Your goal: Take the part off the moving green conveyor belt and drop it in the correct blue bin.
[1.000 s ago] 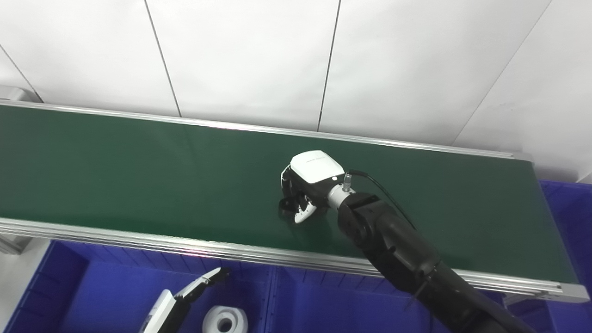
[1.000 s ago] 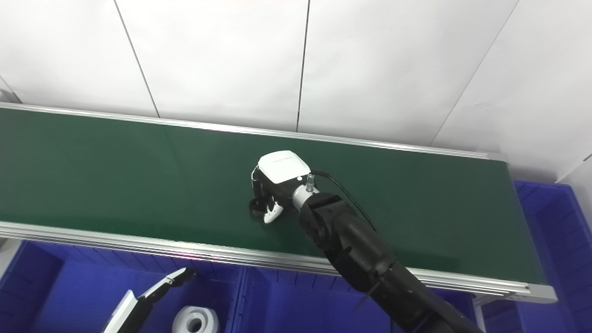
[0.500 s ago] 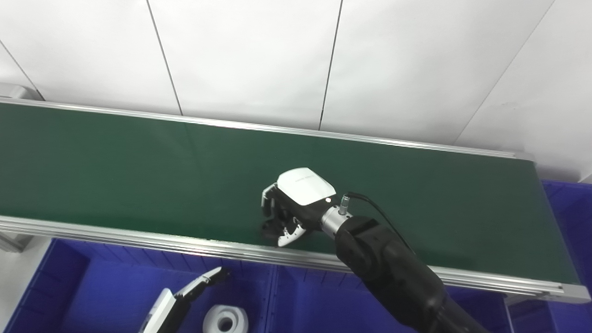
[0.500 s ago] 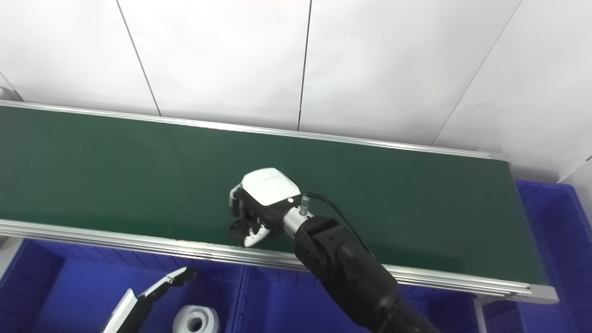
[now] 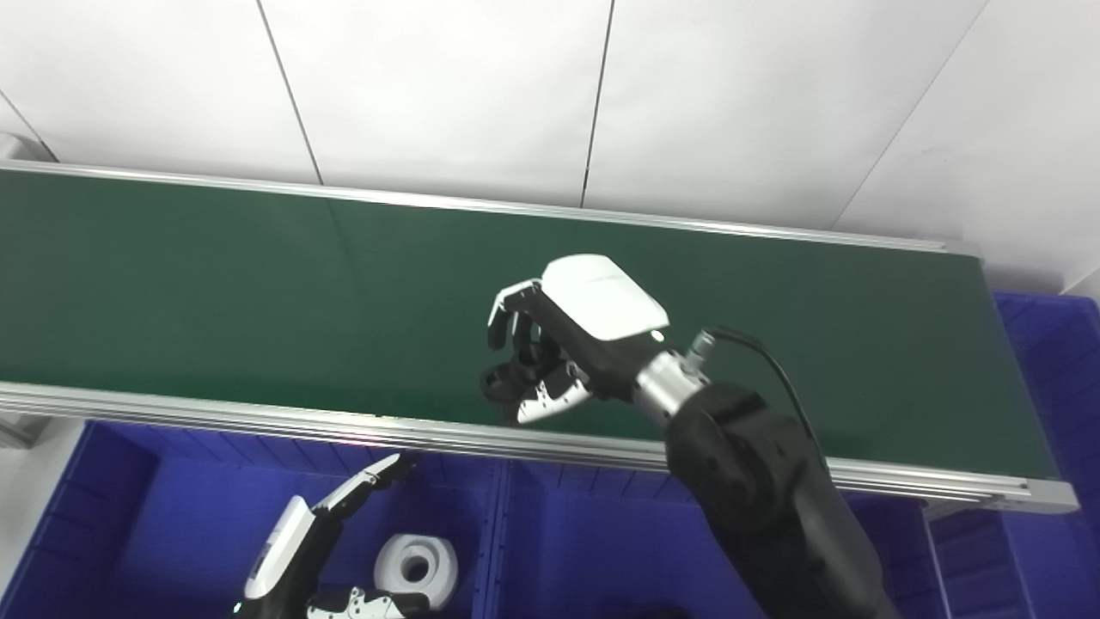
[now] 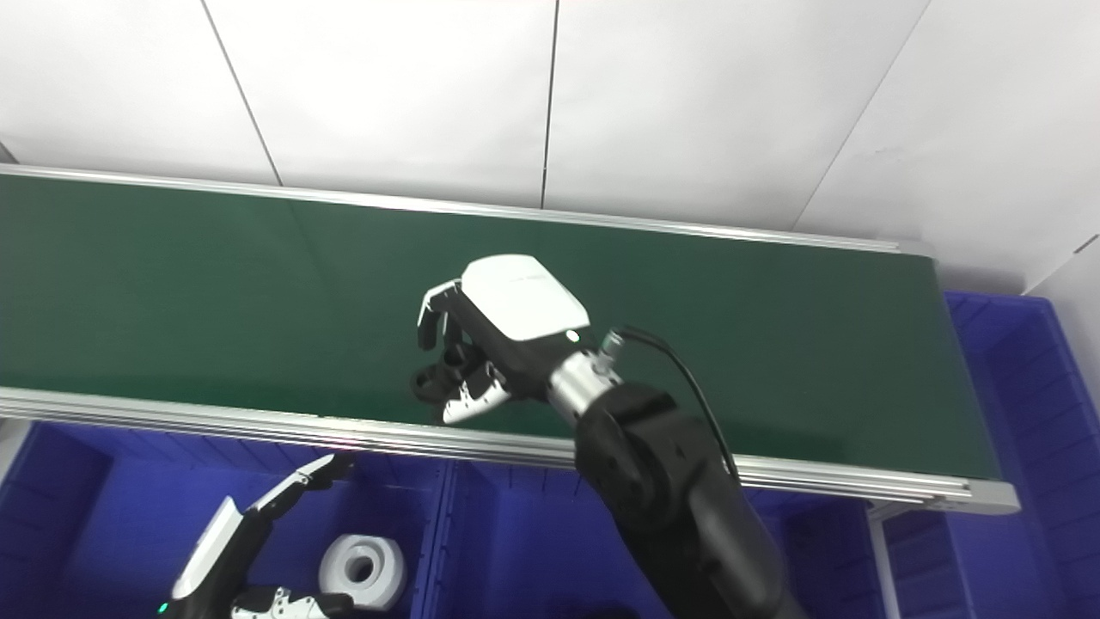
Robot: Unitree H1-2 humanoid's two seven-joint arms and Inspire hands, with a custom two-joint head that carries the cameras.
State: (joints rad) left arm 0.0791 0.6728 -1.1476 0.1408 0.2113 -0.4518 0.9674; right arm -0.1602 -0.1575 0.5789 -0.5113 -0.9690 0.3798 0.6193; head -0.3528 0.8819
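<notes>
My right hand hangs above the near half of the green conveyor belt, fingers curled down. A small black part is pinched at its fingertips, just over the belt's front rail; most of the part is hidden by the fingers. My left hand is low at the bottom left, open with fingers spread, inside the left blue bin. Beside it in that bin lies a white ring-shaped part.
A second blue bin sits under the belt's front rail to the right of the first. Another blue bin stands past the belt's right end. A white panelled wall runs behind the belt.
My right hand has drawn toward the belt's front edge and risen, carrying the black part with it. My left hand has come up further into view. The camera has shifted slightly.
</notes>
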